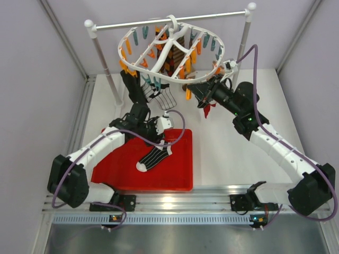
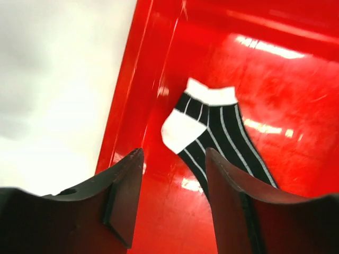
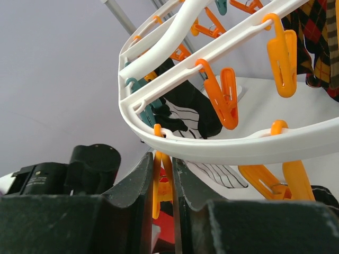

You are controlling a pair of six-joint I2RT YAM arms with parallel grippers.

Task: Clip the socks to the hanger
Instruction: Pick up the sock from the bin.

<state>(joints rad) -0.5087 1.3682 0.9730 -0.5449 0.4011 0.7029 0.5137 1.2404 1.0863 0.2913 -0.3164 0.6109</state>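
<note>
Right wrist view: I'm watching the right gripper (image 3: 163, 172) clamping an orange clip (image 3: 158, 198) beneath the rim of the hanger (image 3: 222, 151), which is hanging over the bench's far edge. The left gripper (image 2: 174, 156), jaws apart, is hovering over a black striped sock (image 2: 212, 127) lying in the red tray (image 2: 296, 63) by the near edge. Other socks (image 1: 153, 91) are already dangling clipped; I'm judging this one remains.

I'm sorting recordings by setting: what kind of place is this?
Probably a robot lab test cell, not a home: plain pale panel walls, a slotted aluminium mounting rail, and a white plastic drying hanger hung on a white rod stand.
</note>
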